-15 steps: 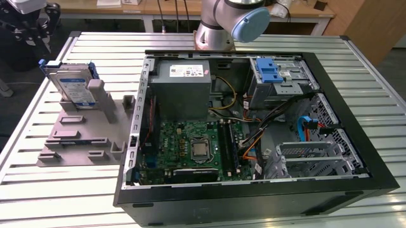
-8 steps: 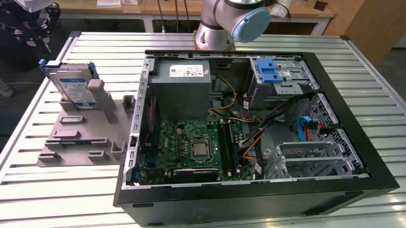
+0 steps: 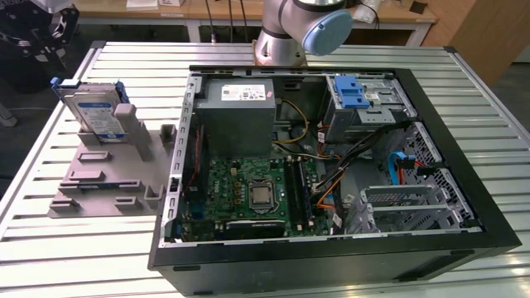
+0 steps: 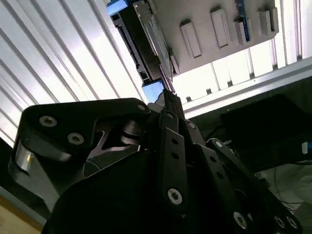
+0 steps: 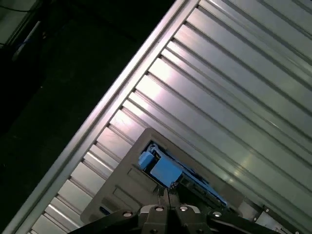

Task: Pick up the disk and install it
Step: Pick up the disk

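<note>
The disk point(image 3: 93, 115) stands on edge in a grey holder point(image 3: 108, 180) on the slatted table, at the exterior view's left beside the open computer case point(image 3: 314, 254). It is silver-grey with a white and blue label and a blue frame. My gripper point(image 3: 46, 53) hangs above and behind the disk, apart from it. In the first wrist view the fingertips point(image 5: 165, 195) lie pressed together just short of the disk's blue frame point(image 5: 165, 170). In the second wrist view the gripper point(image 4: 168, 97) points at the disk's edge point(image 4: 146, 44) with nothing between its fingers.
Inside the case are a grey power-supply box point(image 3: 240, 115), a green motherboard point(image 3: 257, 192), loose cables and a drive bay with a blue latch point(image 3: 352, 93). The arm's base point(image 3: 290, 28) stands behind the case. The table's edge point(image 5: 112, 105) runs close to the holder.
</note>
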`<action>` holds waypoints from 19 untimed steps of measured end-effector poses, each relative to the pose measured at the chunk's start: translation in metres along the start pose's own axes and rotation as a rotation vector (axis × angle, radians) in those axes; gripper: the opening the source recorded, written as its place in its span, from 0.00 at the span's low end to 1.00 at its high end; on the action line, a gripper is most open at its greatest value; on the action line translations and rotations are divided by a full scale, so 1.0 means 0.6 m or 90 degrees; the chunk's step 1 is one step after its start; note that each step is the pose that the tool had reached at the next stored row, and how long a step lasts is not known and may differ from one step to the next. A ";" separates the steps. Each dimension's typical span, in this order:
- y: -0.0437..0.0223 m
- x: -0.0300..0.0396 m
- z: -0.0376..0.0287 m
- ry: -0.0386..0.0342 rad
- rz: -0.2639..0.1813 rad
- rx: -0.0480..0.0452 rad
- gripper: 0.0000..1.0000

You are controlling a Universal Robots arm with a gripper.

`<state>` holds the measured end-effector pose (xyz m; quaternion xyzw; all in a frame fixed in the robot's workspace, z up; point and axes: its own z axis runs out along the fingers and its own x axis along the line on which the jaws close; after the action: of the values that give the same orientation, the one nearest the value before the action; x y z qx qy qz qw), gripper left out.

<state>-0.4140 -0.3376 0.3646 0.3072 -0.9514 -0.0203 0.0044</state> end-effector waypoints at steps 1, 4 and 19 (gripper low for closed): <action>0.000 0.000 0.000 0.0005 -0.011 -0.0001 0.11; 0.000 0.000 0.001 0.0019 -0.046 -0.0002 0.11; 0.000 0.000 0.004 0.0030 -0.204 0.0001 0.11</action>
<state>-0.4140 -0.3375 0.3624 0.4552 -0.8902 -0.0200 0.0033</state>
